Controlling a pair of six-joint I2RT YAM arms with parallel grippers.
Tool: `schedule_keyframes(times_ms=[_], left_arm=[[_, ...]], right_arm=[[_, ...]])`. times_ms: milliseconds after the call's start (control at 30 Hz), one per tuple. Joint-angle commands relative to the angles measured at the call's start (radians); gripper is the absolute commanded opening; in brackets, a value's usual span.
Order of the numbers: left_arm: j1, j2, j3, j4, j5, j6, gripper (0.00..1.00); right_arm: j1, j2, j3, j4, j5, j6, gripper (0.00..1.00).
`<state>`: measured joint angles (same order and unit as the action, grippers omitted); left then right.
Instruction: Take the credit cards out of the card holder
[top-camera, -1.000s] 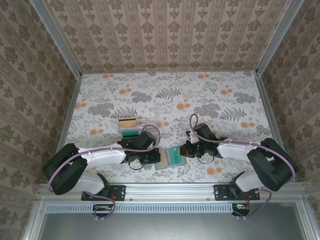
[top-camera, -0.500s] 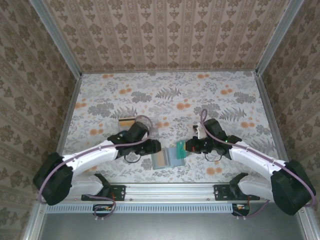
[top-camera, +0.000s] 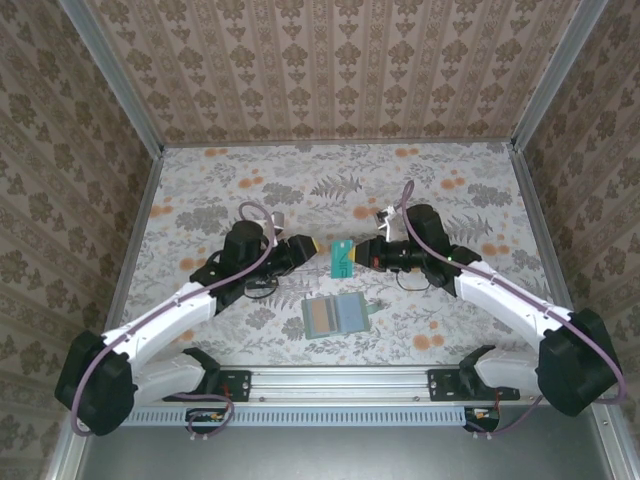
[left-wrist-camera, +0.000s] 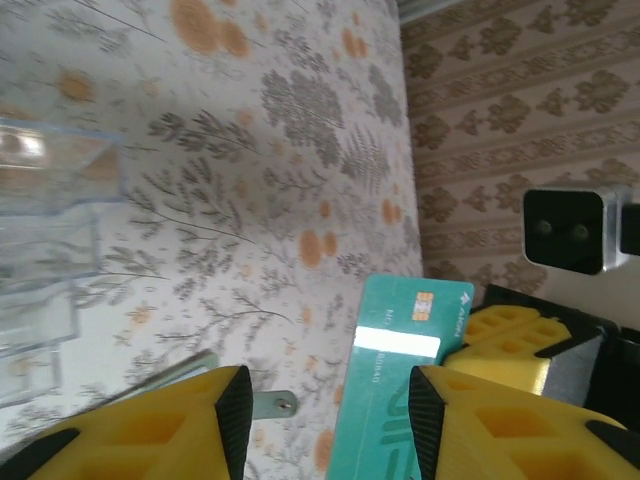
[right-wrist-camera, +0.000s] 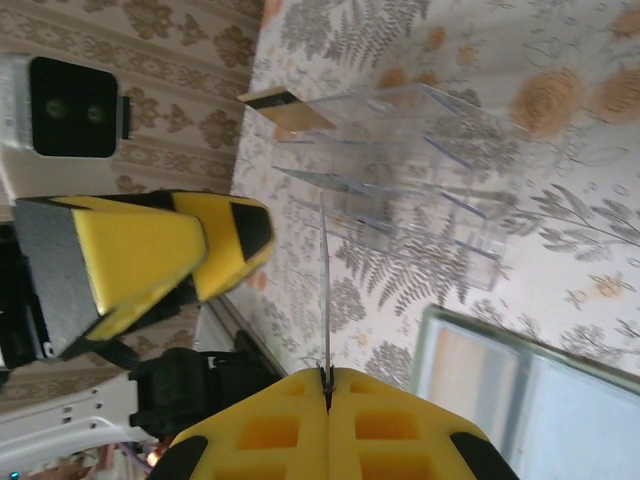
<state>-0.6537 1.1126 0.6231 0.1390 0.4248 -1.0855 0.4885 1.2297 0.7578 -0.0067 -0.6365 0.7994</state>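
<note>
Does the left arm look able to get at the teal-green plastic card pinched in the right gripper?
Probably yes: the open left gripper faces the teal-green plastic card held up off the table, with nothing between them.

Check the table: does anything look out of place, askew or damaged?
Nothing looks damaged or spilled. The one oddity: a teal credit card hangs in the air, pinched by the right gripper, while the card holder lies open, slightly askew.
</note>
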Motion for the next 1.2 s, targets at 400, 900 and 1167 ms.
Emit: schedule_keyframes(times_ms=[400,900,1167], left_arm=[[0.002,0.06,0.027,0.169,0.19,-0.05,0.27],[-0.009,0.058,0.026,0.116,0.17,-0.034,0.42],[0.006,0.03,0.0,0.107,0.151,-0.039,0.39]], right_arm=[[-0.005,0.053,0.012,0.173,-0.084,0.096,0.0],[-0.005,0.055,-0.014,0.228,-0.103,0.13,0.0],[-0.005,0.05,-0.03,0.233,-0.1,0.13,0.0]])
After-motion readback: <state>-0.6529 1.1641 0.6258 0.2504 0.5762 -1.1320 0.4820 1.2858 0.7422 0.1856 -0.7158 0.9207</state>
